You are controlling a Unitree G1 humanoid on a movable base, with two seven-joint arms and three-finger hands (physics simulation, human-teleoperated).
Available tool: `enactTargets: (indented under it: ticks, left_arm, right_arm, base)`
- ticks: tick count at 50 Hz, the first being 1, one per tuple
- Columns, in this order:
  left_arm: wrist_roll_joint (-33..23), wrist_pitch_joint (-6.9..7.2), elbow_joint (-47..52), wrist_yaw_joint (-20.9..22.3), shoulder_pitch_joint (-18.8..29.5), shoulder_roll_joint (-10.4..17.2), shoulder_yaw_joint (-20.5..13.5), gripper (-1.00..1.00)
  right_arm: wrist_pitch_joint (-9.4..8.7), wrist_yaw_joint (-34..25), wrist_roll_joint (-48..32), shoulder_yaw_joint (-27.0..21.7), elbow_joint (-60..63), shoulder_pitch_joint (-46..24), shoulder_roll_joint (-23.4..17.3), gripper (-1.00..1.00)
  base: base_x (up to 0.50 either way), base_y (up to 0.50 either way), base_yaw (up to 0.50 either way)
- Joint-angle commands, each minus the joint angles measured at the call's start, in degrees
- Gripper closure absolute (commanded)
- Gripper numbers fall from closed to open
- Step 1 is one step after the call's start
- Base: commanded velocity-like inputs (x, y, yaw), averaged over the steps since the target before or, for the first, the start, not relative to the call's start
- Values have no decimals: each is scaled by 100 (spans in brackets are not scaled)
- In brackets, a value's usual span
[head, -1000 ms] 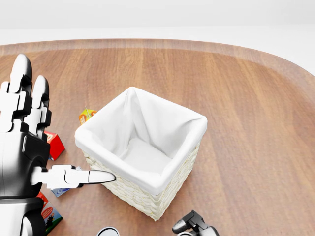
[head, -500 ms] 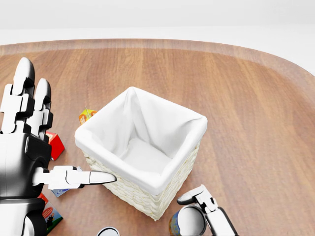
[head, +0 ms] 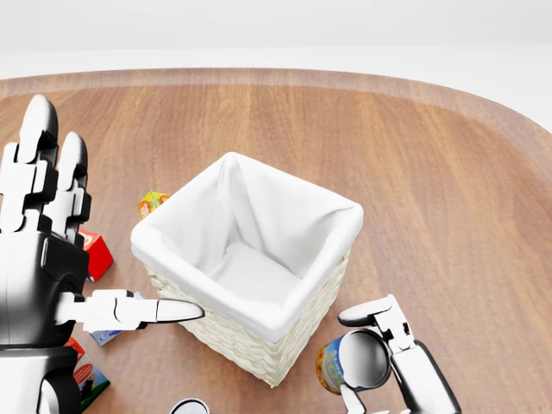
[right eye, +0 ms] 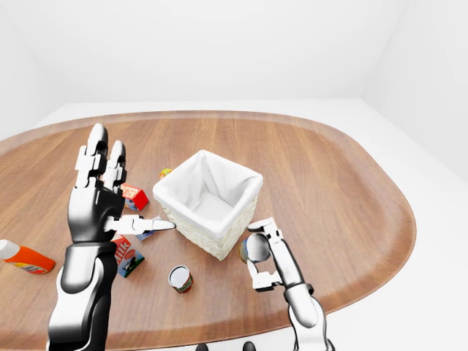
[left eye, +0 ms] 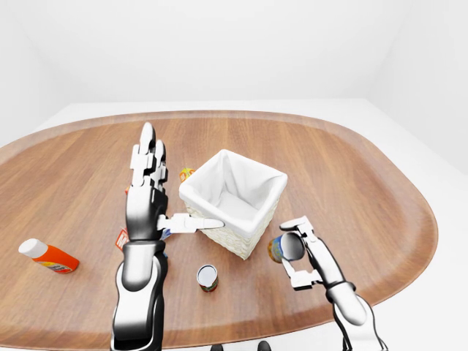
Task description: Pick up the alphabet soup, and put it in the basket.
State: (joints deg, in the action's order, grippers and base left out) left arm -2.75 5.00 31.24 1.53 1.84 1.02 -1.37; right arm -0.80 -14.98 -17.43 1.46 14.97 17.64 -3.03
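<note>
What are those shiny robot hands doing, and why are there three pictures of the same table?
All three pictures come from cameras on the robot's head, so you see the table as the robot does. Two are its "eyes", side by side, so they look almost alike. It is a computer simulation, not a real room.

The left hand is held up open, fingers pointing upward, holding nothing. The right hand has its fingers closed round a can, lifted beside the basket. That can is probably the alphabet soup that belongs in the basket, which has a white cloth lining and looks empty.

On the wooden table also lie another can, an orange bottle on its side, and a few small boxes.
</note>
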Motion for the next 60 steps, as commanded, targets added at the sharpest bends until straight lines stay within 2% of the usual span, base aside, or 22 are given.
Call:
enactTargets:
  ticks: [1,8,17,30,39,45,60]
  left_arm:
    - [-19,0,64,4,2,-1,9,-100]
    - [-22,0,50,0,-4,-9,17,-100]
    - [-14,0,-82,12,-34,-10,19,-100]
    - [-39,0,-96,0,-37,-19,50,-100]
    - [-34,0,-105,4,-7,-11,39,-100]
    - [-23,0,-85,17,19,5,-2,-100]
    - [-38,0,-23,25,85,20,-21,-100]
  right_arm:
    - [-405,-313,-18,-288,874,95,65,100]
    - [-420,-576,-21,-395,1691,-22,139,100]
    - [-420,-690,-59,-417,2111,-196,157,100]
    - [-420,-931,-226,-378,2814,-896,70,100]
    - [-420,-948,-320,-265,2828,-1206,25,100]
    - [-420,-943,-430,-149,2682,-1734,-12,100]
    - [-420,-771,-522,-19,1404,-2681,-62,100]
  base:
    - [0,0,0]
    - [0,0,0]
    - [0,0,0]
    - [0,0,0]
    - [0,0,0]
    - [0,0,0]
    - [0,0,0]
